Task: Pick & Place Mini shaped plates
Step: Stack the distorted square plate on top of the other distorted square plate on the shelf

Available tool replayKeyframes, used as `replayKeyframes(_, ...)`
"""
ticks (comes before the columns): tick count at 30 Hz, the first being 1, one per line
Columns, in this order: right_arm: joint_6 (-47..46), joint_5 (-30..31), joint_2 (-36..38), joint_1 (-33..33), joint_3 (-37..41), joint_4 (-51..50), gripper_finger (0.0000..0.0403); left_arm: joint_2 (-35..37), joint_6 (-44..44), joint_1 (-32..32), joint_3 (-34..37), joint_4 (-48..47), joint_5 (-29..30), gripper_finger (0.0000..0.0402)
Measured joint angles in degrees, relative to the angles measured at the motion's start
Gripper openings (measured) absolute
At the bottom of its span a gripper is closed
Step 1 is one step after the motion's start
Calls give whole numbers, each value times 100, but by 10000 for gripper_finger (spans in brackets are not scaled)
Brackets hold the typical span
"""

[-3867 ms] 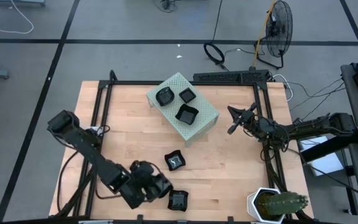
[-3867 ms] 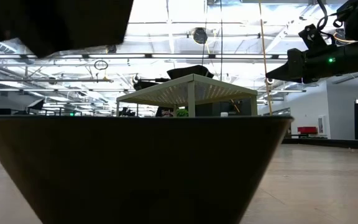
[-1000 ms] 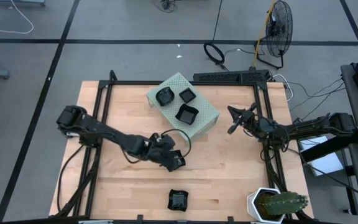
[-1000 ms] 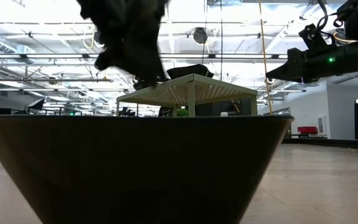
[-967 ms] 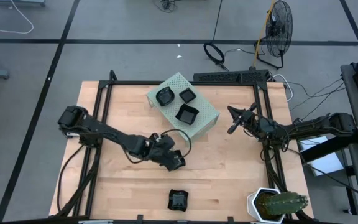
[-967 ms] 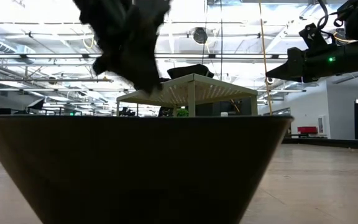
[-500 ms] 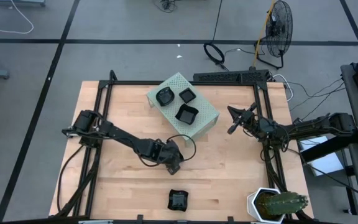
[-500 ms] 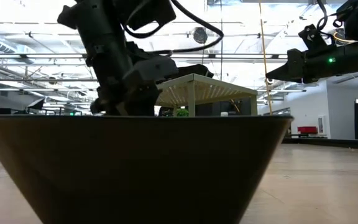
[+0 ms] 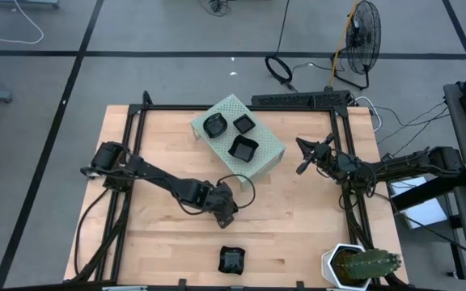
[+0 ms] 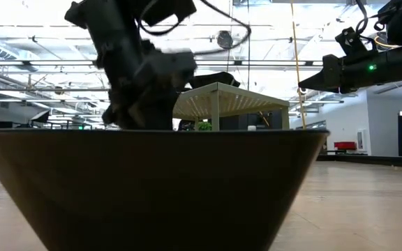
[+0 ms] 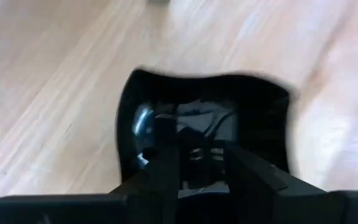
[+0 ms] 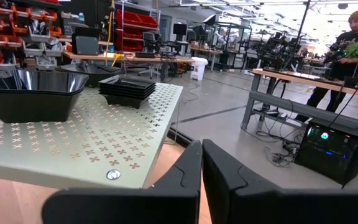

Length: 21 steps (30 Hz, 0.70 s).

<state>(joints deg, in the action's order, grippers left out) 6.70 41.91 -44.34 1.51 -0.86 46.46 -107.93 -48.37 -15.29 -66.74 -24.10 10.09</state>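
A glossy black wavy-edged square plate (image 11: pixel 247 106) lies on the wooden table near its middle. My left gripper (image 9: pixel 226 212) slants steeply down over it. Its fingers are open, and their tips (image 11: pixel 166 134) stand over the plate's hollow near its near rim. Three more mini plates (image 9: pixel 243 148) rest on the pale green perforated box (image 9: pixel 265 153). Another plate (image 9: pixel 231 260) lies by the table's near edge and fills the low view's foreground (image 10: pixel 152 188). My right gripper (image 9: pixel 304 160) hovers shut and level to the right of the box. My left gripper (image 11: pixel 197 140) comes at the wavy plate from above, slanting. I cannot tell whether its fingertips touch the plate's inner floor (image 11: pixel 191 124). The gripper's own body hides the plate's near rim. The plate lies flat on the table.
The box stands on legs at the table's far middle. A potted cactus (image 9: pixel 361 265) sits at the near right corner. Black frame rails (image 9: pixel 128 145) run along the table's sides. A person (image 12: pixel 347 37) stands at a bench far behind the table.
My left gripper has gone down toward the wavy plate and tipped more steeply downward, moving across the table as well. Most of the drop came in the first half second. The plate has not moved.
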Motion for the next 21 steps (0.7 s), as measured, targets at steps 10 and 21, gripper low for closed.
replayKeyframes(10, 0, -1, 0, 1, -1, 0, 4, 635, 26, 0, -9, -354, 240, 127)
replayKeyframes(21, 0, -2, 0, 0, -1, -1, 4, 472, 27, -11, -5, -887, 496, 127)
